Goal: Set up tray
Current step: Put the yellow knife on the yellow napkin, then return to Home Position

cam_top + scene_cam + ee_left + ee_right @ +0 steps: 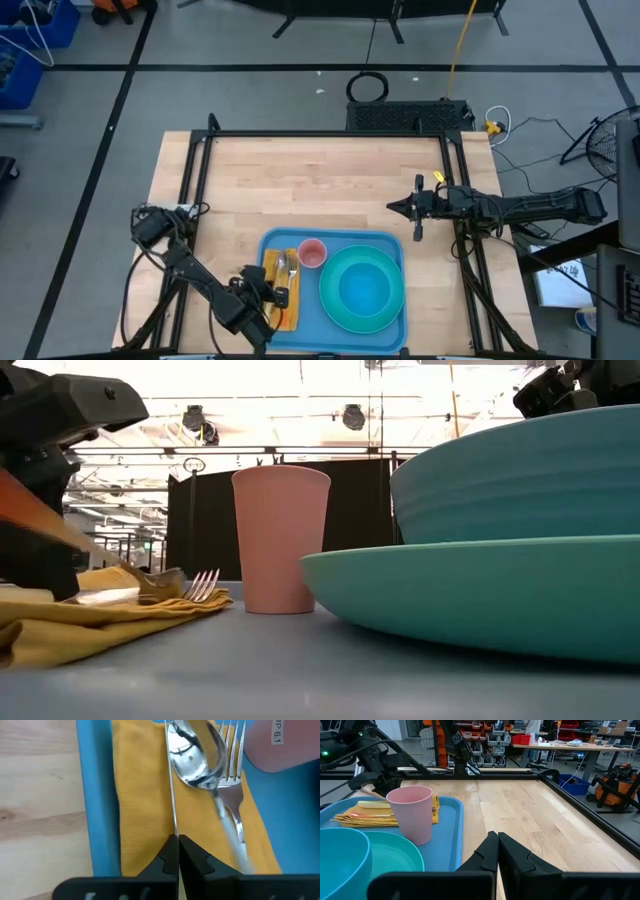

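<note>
The blue tray [395,250] lies at the table's near edge. On its left part lies a yellow napkin [140,795] with a spoon [192,760] and a fork [232,785] side by side on it. A pink cup [312,254] stands upright beside the napkin. A blue bowl [362,288] sits in a teal plate [335,312] on the tray's right part. My left gripper [283,296] is over the napkin's near end, shut on a knife [171,780]. My right gripper [400,207] hovers shut over bare table beyond the tray's far right corner. My left gripper pinches the knife between its two fingers, which close on the thin blade [173,827] seen edge on. The fingers come from the tray's near left, slanting down, in line with the knife. The blade [100,550] slants down ahead of them toward the napkin beside the spoon.
Bare wood [300,180] stretches from the tray to the table's far edge. Black frame rails [195,180] run along the left, right and far sides. In the low view the plate [470,595] and bowl [520,480] fill the right side, the cup [280,540] the middle.
</note>
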Robot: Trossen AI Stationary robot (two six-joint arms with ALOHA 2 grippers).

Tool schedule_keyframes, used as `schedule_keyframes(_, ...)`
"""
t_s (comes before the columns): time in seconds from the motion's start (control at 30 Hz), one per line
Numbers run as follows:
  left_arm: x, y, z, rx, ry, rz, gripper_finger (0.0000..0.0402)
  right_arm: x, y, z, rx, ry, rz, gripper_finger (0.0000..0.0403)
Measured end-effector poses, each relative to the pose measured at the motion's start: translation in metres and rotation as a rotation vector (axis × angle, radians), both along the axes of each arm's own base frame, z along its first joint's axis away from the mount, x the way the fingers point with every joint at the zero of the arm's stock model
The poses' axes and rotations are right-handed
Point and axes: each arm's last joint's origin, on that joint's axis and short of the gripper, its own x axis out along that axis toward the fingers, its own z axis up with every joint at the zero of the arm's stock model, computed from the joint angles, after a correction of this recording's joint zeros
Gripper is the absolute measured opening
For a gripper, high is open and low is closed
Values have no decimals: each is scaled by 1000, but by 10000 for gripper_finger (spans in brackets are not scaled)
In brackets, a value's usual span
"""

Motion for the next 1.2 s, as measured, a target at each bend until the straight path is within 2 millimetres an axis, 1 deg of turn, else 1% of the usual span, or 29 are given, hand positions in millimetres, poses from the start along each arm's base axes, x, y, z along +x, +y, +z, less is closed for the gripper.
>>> schedule_keyframes(0.13, 0, -2, -6, 11, 8, -10, 1, 0, 0, 0, 0, 0, 0, 0)
schedule_keyframes(0.33, -5, -1, -3, 34, 56, -38, 21, 0, 0, 0, -1, 0, 0, 0)
schedule_keyframes(0.43, -6, -1, 5, 45, 91, -65, 25, 0, 0, 0, -1, 0, 0, 0)
schedule_keyframes(0.67, -10, 2, 34, 88, 133, -84, 16, 0, 0, 0, -2, 0, 0, 0)
schedule_keyframes(0.77, -12, 1, 46, 119, 129, -129, 8, 0, 0, 0, -3, 0, 0, 0)
schedule_keyframes(0.83, -10, -2, 53, 129, 129, -193, 3, 0, 0, 0, -3, 0, 0, 0)
schedule_keyframes(0.97, -6, -5, 57, 146, 157, -305, 6, 0, 0, 0, -4, 0, 0, 0)
schedule_keyframes(1.1, -3, -3, 57, 171, 160, -334, 18, 0, 0, 0, -11, 1, 1, 0)
schedule_keyframes(1.13, -2, -2, 58, 195, 154, -349, 20, 0, 0, 0, -12, 1, 1, 0)
schedule_keyframes(1.2, -1, 0, 61, 305, 128, -415, 18, 0, 0, 0, -28, -1, 4, 0)
